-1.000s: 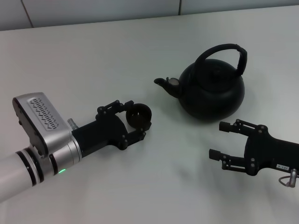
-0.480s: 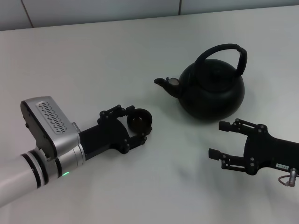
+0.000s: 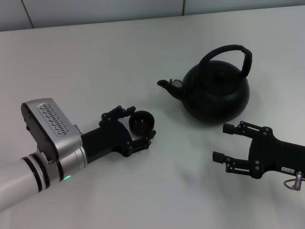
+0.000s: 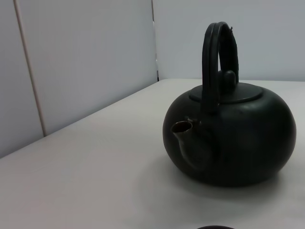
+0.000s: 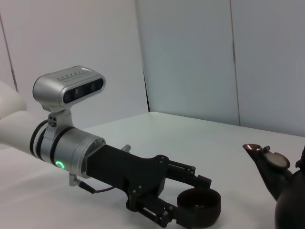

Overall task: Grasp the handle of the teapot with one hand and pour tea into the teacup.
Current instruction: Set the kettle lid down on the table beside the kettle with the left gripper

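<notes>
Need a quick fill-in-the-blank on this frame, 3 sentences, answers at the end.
1. The left gripper has its fingers around the ____.
2. The teapot spout points toward the robot's ____ side.
3. The right gripper sits open on the near side of the teapot, and nothing grips the ____ arching over the lid.

Answers: teacup; left; handle

A matt black teapot with a finely grained, cast-metal-looking skin is sitting on a smooth, pale tabletop that is giving off a soft sheen. Its handle is looking equally matt and dark. The small teacup is showing the same dull black finish. The left pincer and right pincer are appearing as matt black metal or plastic, and brushed silver metal is covering the left arm's wrist housing.
</notes>
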Available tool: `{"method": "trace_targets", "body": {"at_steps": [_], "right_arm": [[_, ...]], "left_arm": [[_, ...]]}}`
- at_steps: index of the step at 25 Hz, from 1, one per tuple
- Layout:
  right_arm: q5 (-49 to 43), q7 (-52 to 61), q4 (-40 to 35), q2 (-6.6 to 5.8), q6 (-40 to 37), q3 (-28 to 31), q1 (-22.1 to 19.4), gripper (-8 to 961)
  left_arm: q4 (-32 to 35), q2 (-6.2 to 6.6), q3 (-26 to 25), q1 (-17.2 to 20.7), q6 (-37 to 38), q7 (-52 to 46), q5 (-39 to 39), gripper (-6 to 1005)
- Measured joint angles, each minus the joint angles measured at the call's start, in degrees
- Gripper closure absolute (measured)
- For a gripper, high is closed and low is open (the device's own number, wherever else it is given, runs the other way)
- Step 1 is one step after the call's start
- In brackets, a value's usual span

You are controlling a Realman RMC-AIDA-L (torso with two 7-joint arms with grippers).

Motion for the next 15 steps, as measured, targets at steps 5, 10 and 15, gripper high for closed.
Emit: {"method": "trace_targets", "body": {"at_steps": [5,10,15], "right_arm": [[0.0,0.1,0.0,0.01,0.0,0.0,0.0,163],[0.0,0.1,0.0,0.08,0.1,0.0,0.0,163],[0.0,0.2,0.0,0.09,0.4,0.0,0.0,163]], "left_arm": [[0.0,0.0,-0.2,0.1,0.0,0.1,0.1,189],[0.8,0.28,-1.4,1.7,4.7,0.9,0.2,155],[8.2,0.87,-0.7,8.4,17.8,-3.8,0.3,136]]}}
